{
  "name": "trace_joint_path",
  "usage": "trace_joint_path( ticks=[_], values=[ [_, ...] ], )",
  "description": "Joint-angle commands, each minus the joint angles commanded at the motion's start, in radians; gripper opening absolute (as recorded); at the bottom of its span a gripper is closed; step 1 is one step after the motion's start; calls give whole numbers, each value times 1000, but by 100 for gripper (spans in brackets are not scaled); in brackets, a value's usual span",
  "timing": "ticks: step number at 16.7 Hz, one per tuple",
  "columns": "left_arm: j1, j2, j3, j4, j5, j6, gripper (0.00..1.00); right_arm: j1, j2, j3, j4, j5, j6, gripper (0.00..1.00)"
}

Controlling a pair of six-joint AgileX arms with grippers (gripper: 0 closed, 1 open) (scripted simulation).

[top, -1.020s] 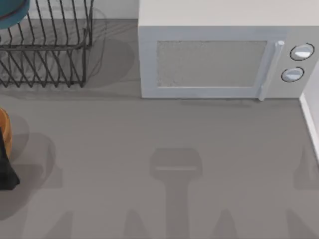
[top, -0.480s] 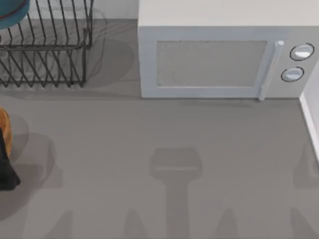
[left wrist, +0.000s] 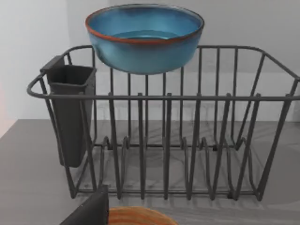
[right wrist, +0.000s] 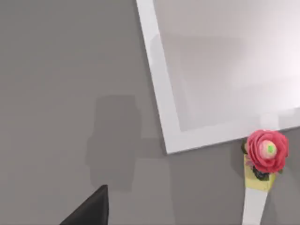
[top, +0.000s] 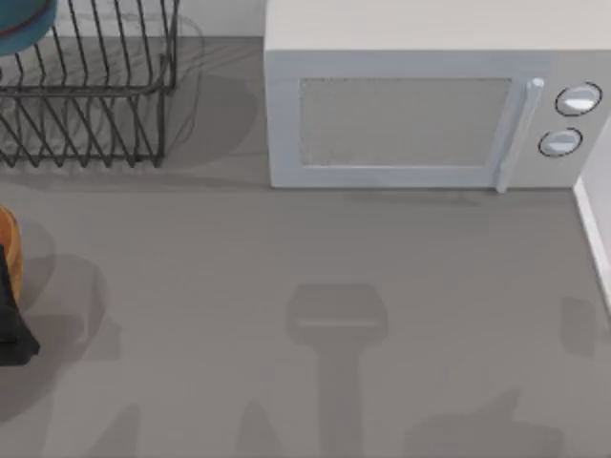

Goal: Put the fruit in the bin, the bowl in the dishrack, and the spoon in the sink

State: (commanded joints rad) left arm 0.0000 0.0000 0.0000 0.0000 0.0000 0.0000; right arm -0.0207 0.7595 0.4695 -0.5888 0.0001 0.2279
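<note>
From above, the dishrack [top: 91,91] sits at about 10 o'clock on the table [top: 315,248], with the bowl [top: 21,21] at its far corner. A microwave [top: 420,105] stands between 12 and 1 o'clock. At 9 o'clock a sliver of the bin [top: 7,239] shows at the table's edge, and my left arm [top: 10,315] is just beside it, towards 8 o'clock. A pale sink rim [top: 594,239] runs along the edge at 3 o'clock.

In my left wrist view the left gripper [left wrist: 89,211] hangs over the bin [left wrist: 136,216], facing the dishrack [left wrist: 164,140]. I cannot tell whether it is open or closed, and I see nothing in it. The bowl [left wrist: 144,37] is upright at the height of the rack's top rail, on the side away from the camera. A dark cutlery holder [left wrist: 70,112] hangs on one end of the rack.

In my right wrist view the right gripper [right wrist: 91,208] hovers over bare table near a corner of the sink [right wrist: 159,93]. Whether it is open or closed I cannot tell. What I take for the spoon [right wrist: 255,201], white-handled with a pink-red flower-like top, lies on the table just outside that corner.
</note>
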Motion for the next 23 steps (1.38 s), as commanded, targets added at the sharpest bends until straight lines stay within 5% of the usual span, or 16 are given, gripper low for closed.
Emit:
trace_joint_path(
  ticks=[11,18,23],
  values=[
    [0,0,0,0,0,0,100,-16,607,391,-467,2,182,100],
    [0,0,0,0,0,0,100,-13,616,381,-454,2,183,100],
    [0,0,0,0,0,0,100,-14,712,275,-248,2,187,100]
  ],
)
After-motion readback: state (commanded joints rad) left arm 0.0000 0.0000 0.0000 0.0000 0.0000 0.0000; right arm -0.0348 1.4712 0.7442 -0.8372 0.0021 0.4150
